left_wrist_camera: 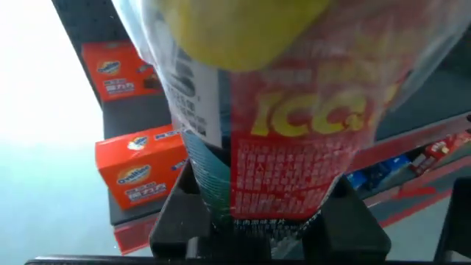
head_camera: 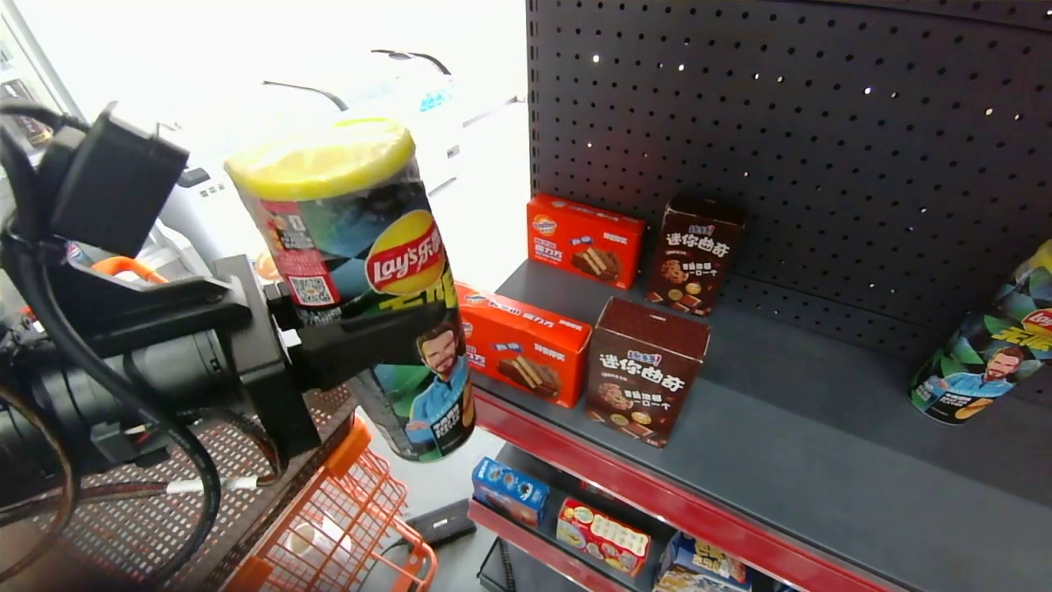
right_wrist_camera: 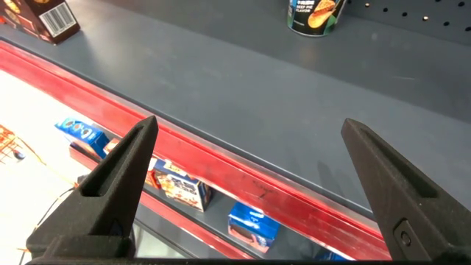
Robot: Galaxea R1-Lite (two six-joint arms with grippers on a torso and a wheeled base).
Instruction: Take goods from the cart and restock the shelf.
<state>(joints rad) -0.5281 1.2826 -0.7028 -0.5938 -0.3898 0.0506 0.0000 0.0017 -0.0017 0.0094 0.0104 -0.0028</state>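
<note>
The chip can (head_camera: 362,279) carries a round red-and-yellow brand logo with white lettering, yellow characters beneath it, and a QR code (head_camera: 311,289) on a red panel of small print. The second can (head_camera: 982,349) on the shelf (head_camera: 822,427) shows the same yellow characters and part of that logo. Both brown boxes (head_camera: 645,370) bear white characters across the front, and one shows a barcode (right_wrist_camera: 53,16). The orange boxes (head_camera: 522,341) have a small oval logo and blue-and-white labels.

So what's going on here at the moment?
The left gripper is shut on a yellow-lidded chip can, holding it roughly upright above the orange cart, just left of the shelf. The right gripper hangs open and empty over the shelf's red front edge. A matching can already sits farther right on the shelf.
</note>
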